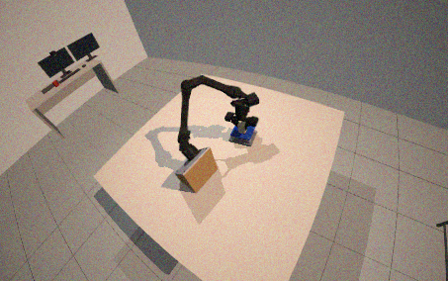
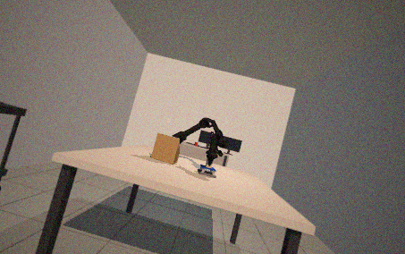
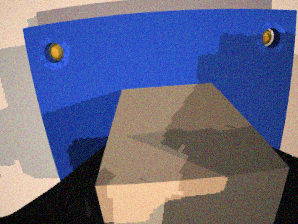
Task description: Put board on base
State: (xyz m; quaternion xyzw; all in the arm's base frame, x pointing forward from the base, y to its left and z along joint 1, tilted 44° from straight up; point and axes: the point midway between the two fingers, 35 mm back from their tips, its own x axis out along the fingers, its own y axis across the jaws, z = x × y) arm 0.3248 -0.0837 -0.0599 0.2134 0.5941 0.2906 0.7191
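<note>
The fingers (image 1: 241, 127) are clamping the handle (image 1: 242, 128) (image 3: 165, 135). The board (image 1: 235, 135) (image 2: 207, 168) (image 3: 145, 55) is sitting over the base (image 1: 243, 142) (image 2: 209, 174), handle up. Gold pins (image 3: 56, 52) are showing in the two visible holes (image 3: 48, 54). The arm (image 1: 184, 111) (image 2: 192, 131) is arching above the table (image 1: 271, 208) (image 2: 178, 192); a brown box (image 1: 199, 173) (image 2: 165, 148) is standing by its foot.
</note>
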